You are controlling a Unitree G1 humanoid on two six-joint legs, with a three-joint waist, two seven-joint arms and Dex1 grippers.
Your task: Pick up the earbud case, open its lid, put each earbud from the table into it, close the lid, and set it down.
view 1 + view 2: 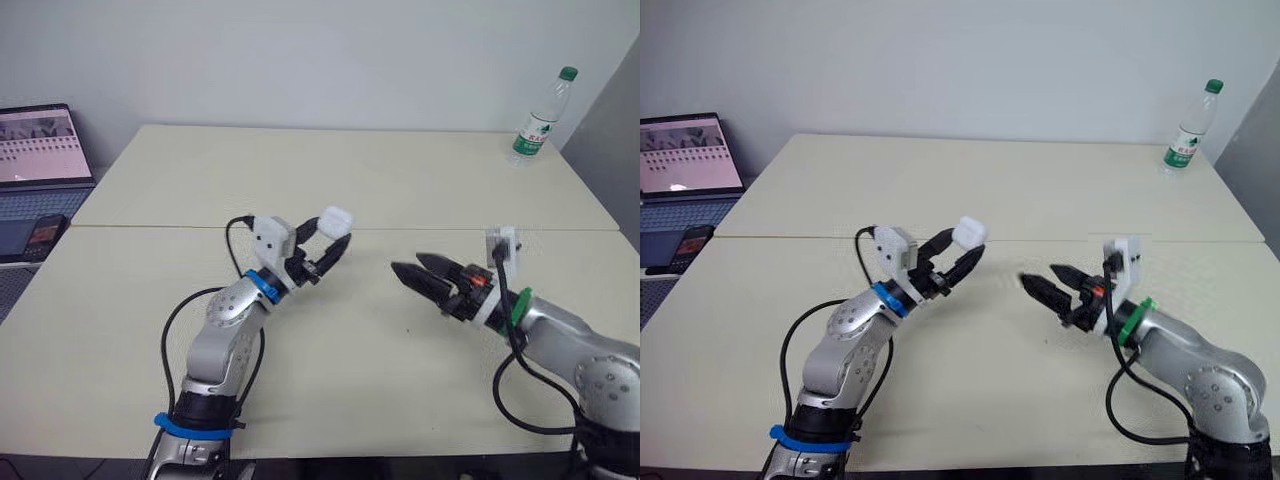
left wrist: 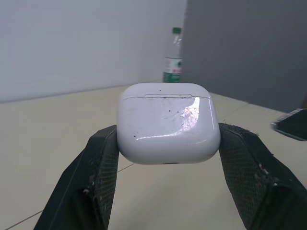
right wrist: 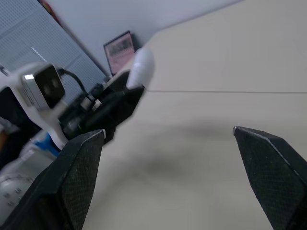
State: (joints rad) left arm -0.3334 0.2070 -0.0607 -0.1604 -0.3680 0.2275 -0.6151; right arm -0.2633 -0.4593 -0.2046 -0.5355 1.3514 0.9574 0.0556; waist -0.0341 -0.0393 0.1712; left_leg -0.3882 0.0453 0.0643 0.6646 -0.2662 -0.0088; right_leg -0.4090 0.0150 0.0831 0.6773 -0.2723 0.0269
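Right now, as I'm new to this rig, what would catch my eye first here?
The white earbud case, lid closed, is pinched above the table in the left gripper. The right gripper faces it, open and empty. A green-capped water bottle stands at the table's far right corner.

No text can be read anywhere. The water bottle (image 1: 541, 115) at the far right corner of the counter (image 1: 400, 180) carries a green-and-white label (image 1: 533, 131), its print too small to make out. The laptop screen (image 1: 40, 145) beyond the counter's left edge shows rows of content, none legible. The earbud case (image 2: 168, 122) has a white, scuffed shell with no marking that can be read.
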